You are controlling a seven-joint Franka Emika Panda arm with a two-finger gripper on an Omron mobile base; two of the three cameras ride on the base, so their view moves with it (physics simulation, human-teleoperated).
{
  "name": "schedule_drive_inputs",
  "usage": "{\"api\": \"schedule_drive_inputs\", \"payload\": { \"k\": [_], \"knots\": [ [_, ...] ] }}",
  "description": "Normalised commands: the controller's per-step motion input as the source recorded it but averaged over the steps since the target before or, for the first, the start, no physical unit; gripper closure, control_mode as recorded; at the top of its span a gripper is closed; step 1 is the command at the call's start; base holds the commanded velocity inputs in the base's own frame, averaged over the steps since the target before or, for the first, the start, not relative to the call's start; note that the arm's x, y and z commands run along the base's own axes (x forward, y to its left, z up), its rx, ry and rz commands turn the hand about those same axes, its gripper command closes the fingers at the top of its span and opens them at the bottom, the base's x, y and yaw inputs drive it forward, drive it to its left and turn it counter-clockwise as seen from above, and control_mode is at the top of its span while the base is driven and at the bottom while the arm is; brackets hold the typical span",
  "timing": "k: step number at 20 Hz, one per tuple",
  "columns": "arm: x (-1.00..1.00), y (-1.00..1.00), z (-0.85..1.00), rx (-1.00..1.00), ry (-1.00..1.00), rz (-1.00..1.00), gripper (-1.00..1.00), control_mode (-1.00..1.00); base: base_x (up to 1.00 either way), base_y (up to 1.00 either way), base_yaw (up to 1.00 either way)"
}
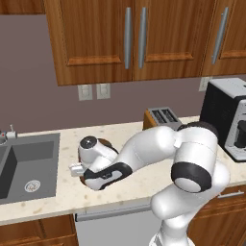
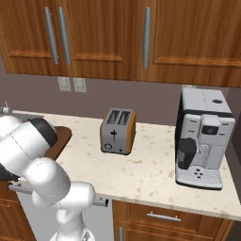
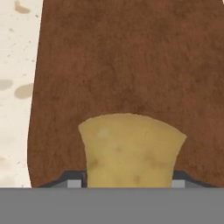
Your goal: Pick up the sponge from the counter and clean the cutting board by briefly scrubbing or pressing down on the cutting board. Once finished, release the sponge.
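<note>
In the hand view the yellow-tan sponge (image 3: 131, 151) sits between my two fingertips, and my gripper (image 3: 126, 184) is shut on it. Right behind the sponge lies the dark brown cutting board (image 3: 131, 65), very close; I cannot tell whether they touch. A strip of the beige counter (image 3: 17, 87) runs along the board's left side. From the left base view my arm reaches down over the cutting board (image 1: 107, 143) and hides most of it, and the hand is low over the counter (image 1: 125, 187). One rounded end of the cutting board (image 2: 62, 135) shows in the right base view.
A grey sink (image 1: 29, 166) is set into the counter left of the board. The orange-sided toaster (image 2: 117, 130) stands near the wall to the right of the board. Farther right stands a coffee machine (image 2: 202, 139). Wooden cabinets (image 1: 129, 38) hang above.
</note>
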Motion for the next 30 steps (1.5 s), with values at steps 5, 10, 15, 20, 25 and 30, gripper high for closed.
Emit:
{"api": "schedule_drive_inputs", "payload": {
  "k": [5,10,15,20,25,30],
  "knots": [
    [-0.02,0.0,-0.01,0.0,0.03,-0.04,1.0,-1.0,0.0,0.0,0.0],
    [0.29,-0.18,-0.06,0.0,0.07,-0.02,1.0,-1.0,0.0,0.0,0.0],
    [0.07,-0.58,-0.01,0.0,0.02,0.0,1.0,-1.0,0.0,0.0,0.0],
    [-0.02,-0.76,-0.04,-0.01,0.0,0.0,1.0,-1.0,0.0,0.0,0.0],
    [-0.01,-0.66,-0.01,-0.03,0.0,0.0,1.0,-1.0,0.0,0.0,0.0],
    [0.26,-0.24,0.0,-0.01,0.0,-0.01,1.0,-1.0,0.0,0.0,0.0]
  ]
}}
